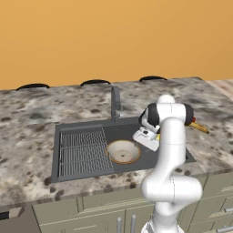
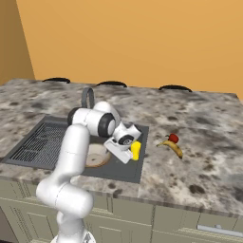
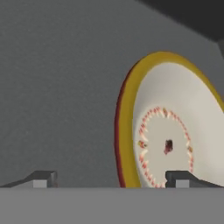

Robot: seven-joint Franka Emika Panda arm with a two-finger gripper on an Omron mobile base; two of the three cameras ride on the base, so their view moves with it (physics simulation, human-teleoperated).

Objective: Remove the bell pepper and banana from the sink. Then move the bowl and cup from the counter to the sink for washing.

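Pepper (image 2: 173, 138) and banana (image 2: 172, 148) lay on table, cup (image 1: 123, 151) in sink (image 1: 82, 154), bowl (image 2: 135, 150) at jaws' 3 o'clock, jaws released.

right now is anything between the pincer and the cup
No, nothing visible: the open pincer is right at the yellow cup in the sink, beside the bowl.

Speckled granite counter (image 1: 27, 136) beneath an orange wall (image 1: 113, 36).

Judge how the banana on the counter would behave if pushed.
The banana is curved, so it would probably pivot rather than slide straight. The rounded bell pepper sits right beside it and would likely roll if nudged.
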